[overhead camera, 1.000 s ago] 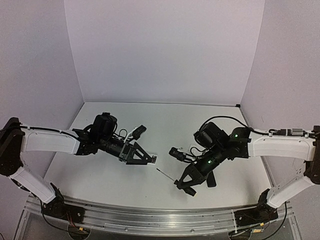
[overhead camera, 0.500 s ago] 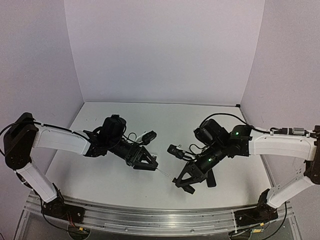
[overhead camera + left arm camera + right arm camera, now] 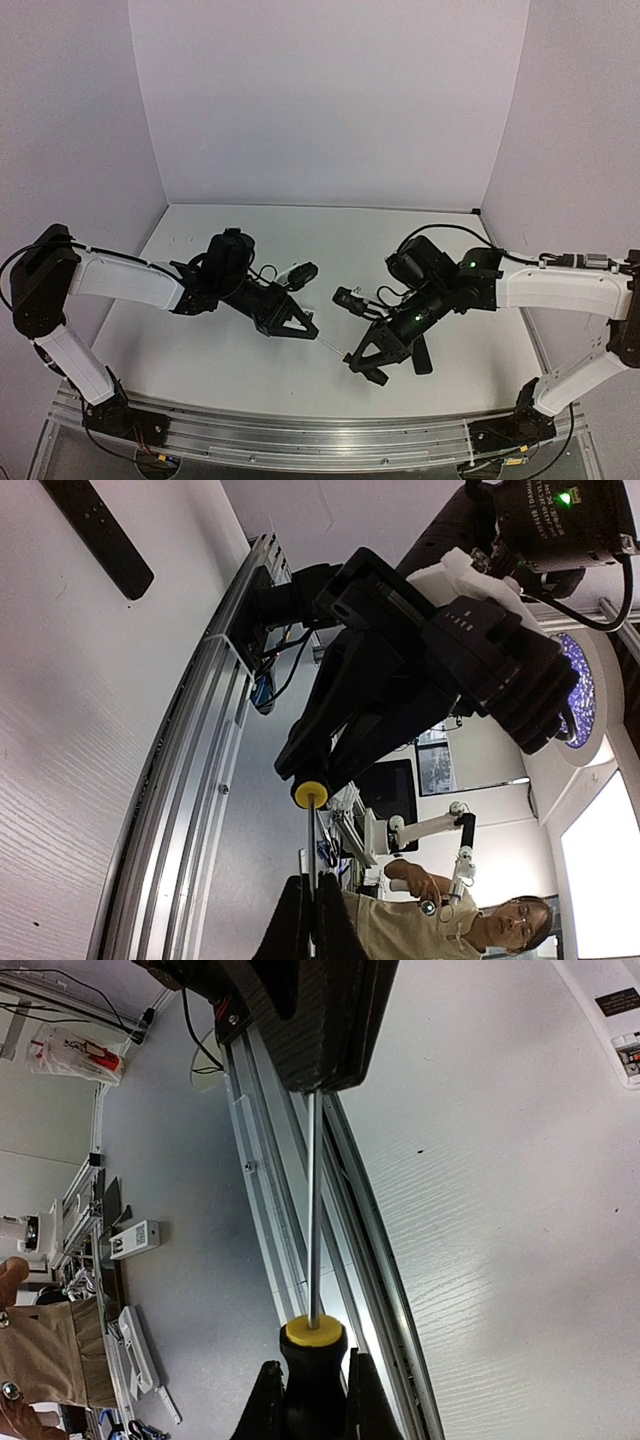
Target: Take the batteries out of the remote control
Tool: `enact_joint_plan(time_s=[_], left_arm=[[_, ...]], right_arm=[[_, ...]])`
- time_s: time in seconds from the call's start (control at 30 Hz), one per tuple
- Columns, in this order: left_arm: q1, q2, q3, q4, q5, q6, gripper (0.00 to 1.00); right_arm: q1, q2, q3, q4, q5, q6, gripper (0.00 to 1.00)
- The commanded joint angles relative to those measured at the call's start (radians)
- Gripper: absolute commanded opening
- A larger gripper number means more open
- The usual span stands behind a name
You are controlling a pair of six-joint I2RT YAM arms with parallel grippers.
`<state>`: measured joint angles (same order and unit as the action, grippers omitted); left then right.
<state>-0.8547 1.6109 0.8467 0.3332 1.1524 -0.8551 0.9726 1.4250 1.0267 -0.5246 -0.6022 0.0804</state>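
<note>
Gripping screwdriver (image 3: 312,1210): L gripper (image 3: 310,912), R gripper (image 3: 312,1372); label (image 3: 616,1002) illegible.

The table (image 3: 330,235) is white with a fine grain pattern. The walls (image 3: 330,100) are pale lilac. The left arm (image 3: 115,282) and right arm (image 3: 560,290) have white covers and black joints; the right arm shows green indicator lights. The left gripper (image 3: 311,890) and right gripper (image 3: 314,1370) are black. The screwdriver (image 3: 312,1240) has a silver shaft and a black handle with a yellow end. The remote control (image 3: 612,1015) is white with a black label. A second remote (image 3: 98,535) is black. The rail (image 3: 300,440) is silver.
</note>
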Motion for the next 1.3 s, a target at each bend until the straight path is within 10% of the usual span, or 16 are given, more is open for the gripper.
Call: enact_joint_plan(time_s=[0.0,0.1,0.17,0.57,1.27], left_arm=[[-0.009,-0.052,-0.015,0.090,-0.019,-0.039,0.00],[-0.009,-0.076,-0.031,0.099,-0.078,-0.034,0.00],[-0.006,-0.100,-0.046,0.105,-0.142,-0.023,0.00],[0.009,-0.326,-0.302,0.499,-0.475,-0.101,0.00],[0.009,-0.474,-0.394,0.499,-0.532,-0.104,0.00]], right_arm=[[0.007,-0.006,0.046,0.017,0.038,-0.004,0.12],[0.007,-0.026,0.045,0.030,0.114,0.043,0.67],[0.007,-0.057,0.028,0.071,0.217,0.107,0.81],[0.001,-0.232,-0.180,0.510,0.325,0.526,0.84],[-0.001,-0.198,-0.273,0.946,0.221,0.779,0.75]])
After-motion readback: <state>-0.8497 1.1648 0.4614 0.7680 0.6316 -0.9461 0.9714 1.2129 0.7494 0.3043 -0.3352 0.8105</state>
